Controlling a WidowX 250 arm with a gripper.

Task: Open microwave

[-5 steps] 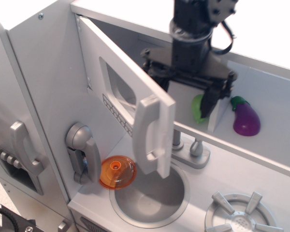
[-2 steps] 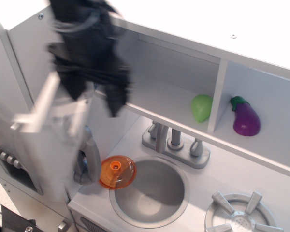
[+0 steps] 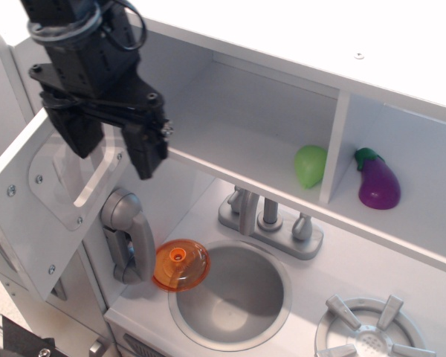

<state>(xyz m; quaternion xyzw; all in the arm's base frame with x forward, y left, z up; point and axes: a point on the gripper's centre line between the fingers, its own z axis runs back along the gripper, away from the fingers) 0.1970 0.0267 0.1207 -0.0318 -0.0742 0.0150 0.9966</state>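
The gripper (image 3: 113, 149), its two black fingers spread apart and holding nothing, hangs in front of the microwave (image 3: 230, 126) at the far left. The microwave's door (image 3: 48, 201) is swung wide to the left. A green fruit (image 3: 310, 165) sits inside, a purple eggplant (image 3: 377, 180) right of it.
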